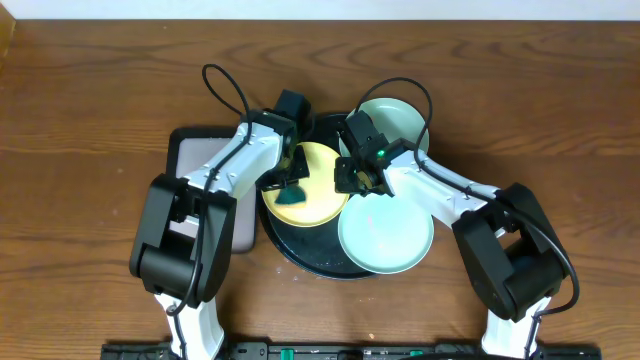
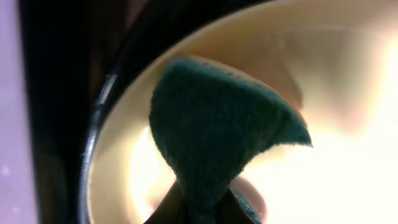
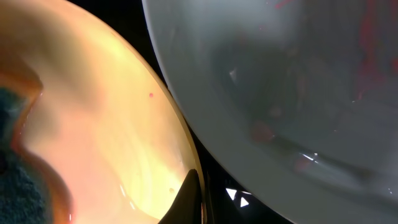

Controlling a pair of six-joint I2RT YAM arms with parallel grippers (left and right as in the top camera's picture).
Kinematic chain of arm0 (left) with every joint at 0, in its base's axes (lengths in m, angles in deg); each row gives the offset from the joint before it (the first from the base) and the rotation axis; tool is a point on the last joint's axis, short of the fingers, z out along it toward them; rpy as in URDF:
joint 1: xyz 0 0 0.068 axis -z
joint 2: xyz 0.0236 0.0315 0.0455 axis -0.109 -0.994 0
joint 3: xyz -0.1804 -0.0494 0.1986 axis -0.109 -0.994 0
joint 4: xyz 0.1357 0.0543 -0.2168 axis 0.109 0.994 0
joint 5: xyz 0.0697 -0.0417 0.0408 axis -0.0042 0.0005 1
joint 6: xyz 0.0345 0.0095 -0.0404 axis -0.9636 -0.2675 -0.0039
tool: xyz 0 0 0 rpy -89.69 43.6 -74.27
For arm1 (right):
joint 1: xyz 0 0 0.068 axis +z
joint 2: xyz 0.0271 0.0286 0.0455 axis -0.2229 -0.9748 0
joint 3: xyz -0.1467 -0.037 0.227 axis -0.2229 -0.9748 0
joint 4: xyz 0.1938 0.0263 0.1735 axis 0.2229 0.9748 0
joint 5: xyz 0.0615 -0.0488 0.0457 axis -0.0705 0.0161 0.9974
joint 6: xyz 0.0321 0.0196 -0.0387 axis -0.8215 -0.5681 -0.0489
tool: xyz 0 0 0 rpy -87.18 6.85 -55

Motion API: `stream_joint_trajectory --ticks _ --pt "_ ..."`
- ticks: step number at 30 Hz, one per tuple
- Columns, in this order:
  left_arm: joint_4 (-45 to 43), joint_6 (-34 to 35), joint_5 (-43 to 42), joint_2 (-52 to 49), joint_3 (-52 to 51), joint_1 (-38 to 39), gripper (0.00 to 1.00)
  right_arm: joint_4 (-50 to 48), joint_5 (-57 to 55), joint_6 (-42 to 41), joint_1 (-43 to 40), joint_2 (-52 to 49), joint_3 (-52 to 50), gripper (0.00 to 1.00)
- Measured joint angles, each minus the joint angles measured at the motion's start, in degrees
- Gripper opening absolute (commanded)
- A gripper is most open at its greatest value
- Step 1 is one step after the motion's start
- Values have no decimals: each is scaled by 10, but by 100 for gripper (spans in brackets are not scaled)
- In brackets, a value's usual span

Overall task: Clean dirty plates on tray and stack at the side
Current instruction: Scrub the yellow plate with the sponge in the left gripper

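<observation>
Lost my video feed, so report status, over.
Left hand shut on green sponge, over yellow plate. Right hand shut on that plate's rim. Mint plate close beside on tray; nothing blocking.

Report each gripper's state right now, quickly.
Left gripper: closed on the green sponge, over the yellow plate.
Right gripper: closed at the yellow plate's rim; a grip on it cannot be told.

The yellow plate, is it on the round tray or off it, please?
On it: overhead, the yellow plate lies inside the rim of the black tray.
</observation>
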Motion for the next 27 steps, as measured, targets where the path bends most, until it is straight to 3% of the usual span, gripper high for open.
stream_joint_trajectory --ticks 10,13,20,27 --pt "-15 -78 -137 0 0 -4 8 1 0 0 0 0 0 1" --pt "-19 -73 -124 0 0 -2 7 1 0 0 0 0 0 1" --pt "-7 0 -2 0 0 4 7 1 0 0 0 0 0 1" --pt "22 -4 -7 0 25 3 7 1 0 0 0 0 0 1"
